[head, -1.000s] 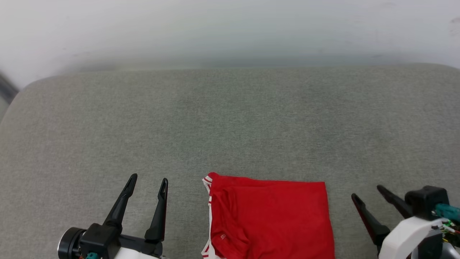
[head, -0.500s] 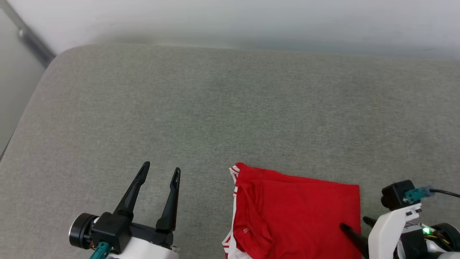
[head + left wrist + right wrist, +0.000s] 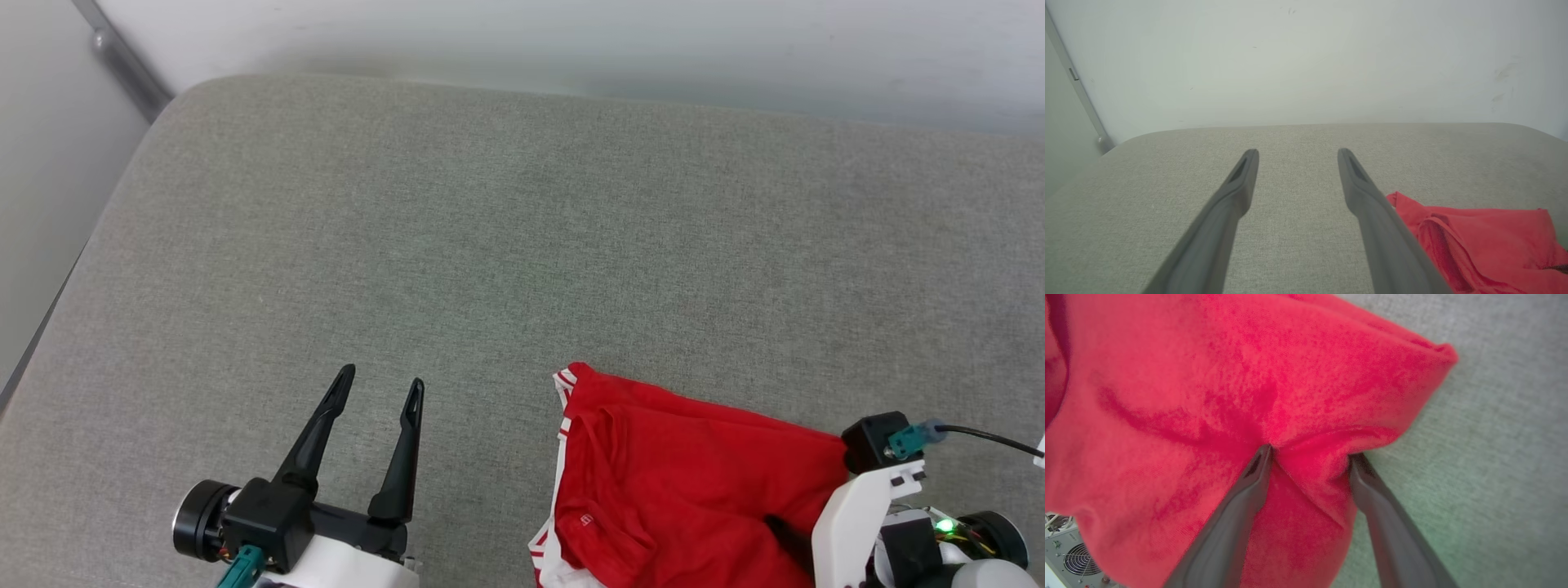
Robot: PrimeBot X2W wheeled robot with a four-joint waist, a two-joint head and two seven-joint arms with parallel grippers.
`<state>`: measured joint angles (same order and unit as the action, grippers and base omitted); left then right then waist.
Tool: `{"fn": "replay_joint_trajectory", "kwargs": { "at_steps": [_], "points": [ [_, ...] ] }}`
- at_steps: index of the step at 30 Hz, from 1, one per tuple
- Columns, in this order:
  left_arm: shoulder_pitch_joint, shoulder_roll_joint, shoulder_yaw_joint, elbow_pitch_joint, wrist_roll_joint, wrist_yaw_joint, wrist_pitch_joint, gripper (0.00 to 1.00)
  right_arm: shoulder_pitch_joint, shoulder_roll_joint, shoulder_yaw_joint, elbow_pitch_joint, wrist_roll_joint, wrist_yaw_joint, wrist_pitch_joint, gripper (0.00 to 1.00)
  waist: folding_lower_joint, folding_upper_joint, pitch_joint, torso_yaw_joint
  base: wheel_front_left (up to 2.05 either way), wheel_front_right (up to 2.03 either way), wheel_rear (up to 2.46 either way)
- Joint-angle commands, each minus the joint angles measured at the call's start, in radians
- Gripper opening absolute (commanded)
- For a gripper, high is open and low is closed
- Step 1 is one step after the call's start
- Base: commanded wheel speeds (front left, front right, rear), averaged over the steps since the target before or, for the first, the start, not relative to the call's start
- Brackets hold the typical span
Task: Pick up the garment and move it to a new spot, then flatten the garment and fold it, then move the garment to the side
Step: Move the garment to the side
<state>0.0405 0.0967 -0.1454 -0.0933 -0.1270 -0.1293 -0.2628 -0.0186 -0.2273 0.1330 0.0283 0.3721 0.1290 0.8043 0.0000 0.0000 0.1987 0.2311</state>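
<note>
- Our left end effector (image 3: 382, 377) is over a bare part of the grey cushion (image 3: 490, 245). Its two dark fingers are spread apart and released, with nothing between them.
- The garment (image 3: 694, 482) lies folded on the cushion near its front edge, to the right of the left end effector and apart from it. Plain red cloth faces up, and red-and-white striped trim runs along its left edge.
- Our right end effector (image 3: 1310, 453) is at the garment's right part, with its fingers spread wide and both tips pressed into the red cloth.
- In the right wrist view we see a ridge of fabric bunched between the two fingers. The jaws stand apart, not clenched on it.
- A pale wall (image 3: 571, 41) stands behind the cushion.
</note>
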Motion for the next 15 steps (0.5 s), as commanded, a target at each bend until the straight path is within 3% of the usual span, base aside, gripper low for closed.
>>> {"fn": "replay_joint_trajectory", "kwargs": {
  "at_steps": [1,2,8,15],
  "points": [
    [-0.008,-0.002,0.0,0.002,0.003,-0.001,-0.003,1.0,0.019,0.02,0.038,0.055,-0.003,0.003,0.004,0.13,0.0,0.0,-0.002,0.0,0.0,0.0,0.0],
    [-0.007,-0.003,-0.002,0.004,0.004,-0.001,-0.003,1.0,0.016,0.016,0.049,0.061,-0.007,0.003,-0.003,0.0,0.0,0.0,-0.003,-0.001,0.0,0.0,0.0],
    [0.004,0.002,-0.013,0.011,0.001,-0.001,-0.003,1.0,-0.044,-0.054,0.072,0.048,-0.066,0.001,-0.086,0.0,0.0,0.0,-0.02,-0.034,0.0,0.0,0.0],
    [-0.036,0.019,-0.074,0.02,0.018,-0.001,-0.002,1.0,-0.141,-0.218,0.174,-0.037,-0.168,0.001,-0.106,0.0,0.0,0.0,0.016,-0.152,0.0,0.0,0.0]
  ]
}}
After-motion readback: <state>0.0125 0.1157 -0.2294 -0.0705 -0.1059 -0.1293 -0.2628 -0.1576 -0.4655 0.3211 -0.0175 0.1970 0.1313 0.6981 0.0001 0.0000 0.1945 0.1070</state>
